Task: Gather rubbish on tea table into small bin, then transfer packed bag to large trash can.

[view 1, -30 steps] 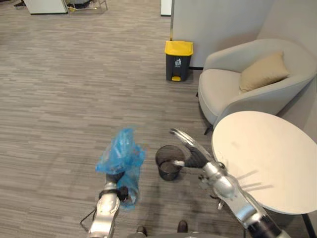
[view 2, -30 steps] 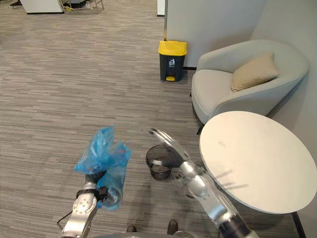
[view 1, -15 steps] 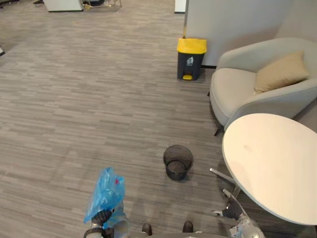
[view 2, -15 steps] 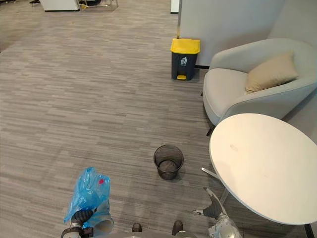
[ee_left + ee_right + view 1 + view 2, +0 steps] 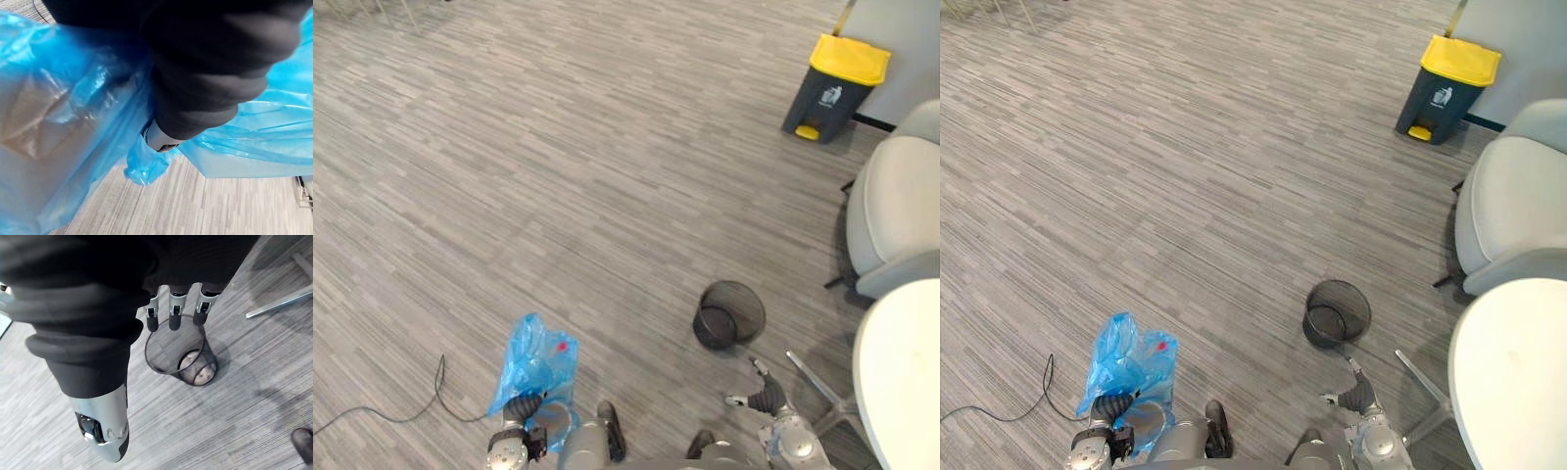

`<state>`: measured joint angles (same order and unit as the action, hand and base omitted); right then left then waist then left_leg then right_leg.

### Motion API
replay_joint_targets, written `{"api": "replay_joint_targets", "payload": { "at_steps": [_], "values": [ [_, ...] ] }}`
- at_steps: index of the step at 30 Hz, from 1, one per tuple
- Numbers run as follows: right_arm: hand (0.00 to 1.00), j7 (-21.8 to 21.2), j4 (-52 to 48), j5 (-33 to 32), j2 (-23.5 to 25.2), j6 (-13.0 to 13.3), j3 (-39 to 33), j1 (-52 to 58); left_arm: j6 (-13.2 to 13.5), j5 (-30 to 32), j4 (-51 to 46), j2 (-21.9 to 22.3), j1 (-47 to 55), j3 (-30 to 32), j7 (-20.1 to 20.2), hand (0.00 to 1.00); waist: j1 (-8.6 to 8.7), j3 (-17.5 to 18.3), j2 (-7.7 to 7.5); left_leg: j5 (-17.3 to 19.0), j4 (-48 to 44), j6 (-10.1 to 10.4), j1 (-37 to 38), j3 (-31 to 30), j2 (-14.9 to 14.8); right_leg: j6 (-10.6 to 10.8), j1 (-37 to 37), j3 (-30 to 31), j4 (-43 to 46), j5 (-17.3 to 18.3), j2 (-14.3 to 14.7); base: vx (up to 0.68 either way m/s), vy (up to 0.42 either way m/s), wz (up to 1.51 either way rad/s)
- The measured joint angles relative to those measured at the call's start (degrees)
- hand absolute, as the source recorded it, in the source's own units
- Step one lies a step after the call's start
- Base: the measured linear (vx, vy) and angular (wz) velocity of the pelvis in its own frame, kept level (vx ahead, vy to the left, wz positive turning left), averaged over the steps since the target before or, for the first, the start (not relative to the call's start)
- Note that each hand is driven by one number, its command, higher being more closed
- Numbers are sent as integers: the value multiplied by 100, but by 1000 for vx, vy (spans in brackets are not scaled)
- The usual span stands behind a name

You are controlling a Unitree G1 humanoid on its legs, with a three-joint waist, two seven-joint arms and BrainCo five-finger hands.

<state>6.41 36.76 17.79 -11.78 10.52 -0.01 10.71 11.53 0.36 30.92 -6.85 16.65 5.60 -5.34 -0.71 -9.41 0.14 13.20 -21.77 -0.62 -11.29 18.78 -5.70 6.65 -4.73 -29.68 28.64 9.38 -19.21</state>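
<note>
Floor: grey striped carpet floor (image 5: pixel 558 166) lies open ahead of me, with the armchair (image 5: pixel 894 211) and tea table (image 5: pixel 906 382) at the right edge.
View: my head has swung left since a second ago, so everything has slid rightward; the furniture itself has not moved.
Left hand: my left hand (image 5: pixel 517 411) is curled tight round the neck of the blue bag (image 5: pixel 533 364), which I now carry low at my near left rather than lifted up.
Right hand: my right hand (image 5: pixel 766 398) has dropped from over the small bin (image 5: pixel 728 313) to hang near me, fingers straight, holding nothing.
Small bin: on the floor just left of the table, with no blue liner showing in it.
Large trash can: the yellow-lidded large trash can (image 5: pixel 835 86) stands far right, well apart from the bag, lid down.
Stage: I judge the gathering done and the carry begun. I am facing left of the can and need to turn right toward it.
</note>
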Motion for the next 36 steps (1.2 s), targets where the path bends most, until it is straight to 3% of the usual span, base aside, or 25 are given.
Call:
{"api": "replay_joint_targets", "payload": {
  "at_steps": [1,2,4,8,10,11,12,13,14,15,16,17,18,19,22,24,25,26,27,28,29,31,32,34,36],
  "values": [
    [0,-7,-11,-40,58,-50,8,1,-8,2,-122,-118,23,-124,-1,100,22,-73,-31,146,-88,-58,141,-97,68,-456,-488,588,1103,-254,-194,257,132,35],
    [0,-11,-14,-58,159,-86,9,11,-8,2,-313,-259,-24,-183,0,100,105,-224,-82,265,-172,-141,318,-233,68,-447,-919,1343,1974,-294,-82,288,102,43],
    [0,-12,-38,-175,299,-89,17,30,-6,2,-411,-410,-61,-167,-4,100,176,-304,-115,465,-221,-126,472,-383,22,-236,-1377,1867,2405,245,359,299,17,43],
    [0,0,-184,-252,247,-88,-2,-37,-11,2,-405,-494,-195,-167,-16,100,315,-374,-169,802,-63,110,921,-343,20,-309,-2305,1540,1146,394,786,430,-47,7],
    [0,-8,-155,-266,225,-99,4,12,2,2,-394,-479,-318,-141,-29,100,349,-410,-103,848,340,358,1444,-313,7,-383,-2368,1319,-150,-28,1046,482,-77,8],
    [0,-8,-160,-266,225,-105,7,50,9,2,-387,-481,-328,-154,-38,100,380,-398,-95,901,434,452,1581,-330,-5,-517,-2406,1357,-217,-172,1101,636,-140,45],
    [0,-9,-178,-270,225,-101,4,174,11,8,-366,-479,-297,-153,-63,100,526,-301,-109,1007,476,642,1825,-459,-45,-774,-2441,1422,-26,-674,1140,834,-191,55],
    [0,-11,-210,-330,172,-103,-70,176,-3,10,-285,-333,-350,-158,-89,100,627,-228,90,988,275,834,1875,-520,-293,-1123,-2441,1251,362,-499,1272,745,-169,43],
    [0,-12,-264,-368,177,-103,-106,171,-1,10,-292,-264,-363,-137,-91,100,595,-228,150,894,-49,981,1784,-495,-441,-1204,-2404,1214,461,-322,1349,925,-267,-1],
    [0,-36,-406,-376,194,-109,-193,215,-25,9,-285,-44,-373,-29,-91,100,552,-310,232,264,-1561,761,1345,-517,-827,-1387,-2009,1151,520,44,1626,777,-259,-29],
    [0,-35,-477,-379,185,-111,-232,265,-35,7,-291,64,-340,0,-93,100,514,-343,297,-300,-2323,481,1132,-569,-1047,-1396,-1696,1168,368,123,1789,784,-247,-47],
    [0,-12,-617,-398,151,-111,-239,363,-35,7,-322,194,-260,9,-92,100,416,-353,357,-765,-3360,421,764,-772,-1282,-1433,-1188,1282,30,191,2016,608,-119,-52],
    [0,-2,-682,-429,153,-111,-250,391,-36,5,-339,232,-237,-3,-91,100,354,-360,364,-634,-3789,483,583,-853,-1359,-1453,-944,1330,-130,209,2108,704,-98,-90],
    [0,20,-842,-580,273,-97,-342,413,-38,5,-394,218,-270,-63,-86,100,221,-382,131,-203,-4469,458,-52,-789,-1310,-1524,-353,1641,-436,251,2173,812,-111,-87],
    [0,102,-934,-735,351,-80,-470,463,-36,6,-705,222,-254,-106,-74,100,55,-413,-113,84,-3610,123,-1020,-584,-1033,-1524,628,2159,-1195,251,2156,632,-23,-81],
    [0,109,-873,-834,341,-82,-636,408,-27,10,-859,229,-309,-154,-66,100,-108,-399,-93,4,-2074,242,-1375,-875,-646,-1404,923,2592,-1396,319,2123,563,131,-127],
    [0,109,-824,-870,322,-83,-750,365,-7,16,-867,249,-263,-154,-54,100,-213,-353,-14,-316,-755,532,-1339,-1385,-329,-1174,1008,2973,-1329,526,2113,699,377,-181],
    [0,101,-815,-873,241,-85,-823,389,8,28,-902,352,-66,-194,-43,100,-306,-201,230,-829,-23,566,-1243,-1835,-333,-903,1066,3360,-1124,905,2240,695,416,-205],
    [0,100,-711,-873,297,-91,-853,327,8,29,-887,355,20,-171,-53,100,-338,-173,153,-1005,-406,483,-1256,-1847,-316,-827,1074,3578,-921,1164,2191,698,410,-173],
    [0,103,-626,-879,504,-109,-872,349,-69,29,-790,216,-11,-160,-37,100,-240,-44,-151,-580,-756,389,-1232,-1458,-212,-564,919,3654,-428,1377,1859,438,202,-127],
    [0,99,-629,-933,608,-116,-871,420,-103,25,-879,146,-57,-158,-13,100,-168,4,-293,-254,-899,304,-1047,-1108,-229,-48,587,3627,342,1280,1656,533,227,-107],
    [0,101,-631,-1064,743,-147,-871,434,-107,17,-1015,98,-17,-175,-10,100,-138,-54,-345,171,-941,214,-453,-700,-296,879,-15,3488,1913,714,1397,518,261,-120],
    [0,98,-620,-1106,778,-196,-864,441,-116,9,-1036,71,-45,-221,-15,100,-64,-88,-289,425,-916,183,-53,-461,-390,738,-371,3104,2636,772,1239,429,214,-99],
    [0,98,-620,-1116,791,-216,-855,440,-118,4,-1099,-40,-41,-226,-38,100,-8,-95,-254,681,-783,177,381,-235,-486,258,-795,2485,2852,869,1100,321,121,-72],
    [0,105,-579,-1116,778,-209,-869,396,-123,4,-1089,-252,-181,-223,-87,100,26,-82,-282,870,-390,306,883,23,-540,18,-1521,1782,2153,990,1093,540,66,-60]
  ]
}}
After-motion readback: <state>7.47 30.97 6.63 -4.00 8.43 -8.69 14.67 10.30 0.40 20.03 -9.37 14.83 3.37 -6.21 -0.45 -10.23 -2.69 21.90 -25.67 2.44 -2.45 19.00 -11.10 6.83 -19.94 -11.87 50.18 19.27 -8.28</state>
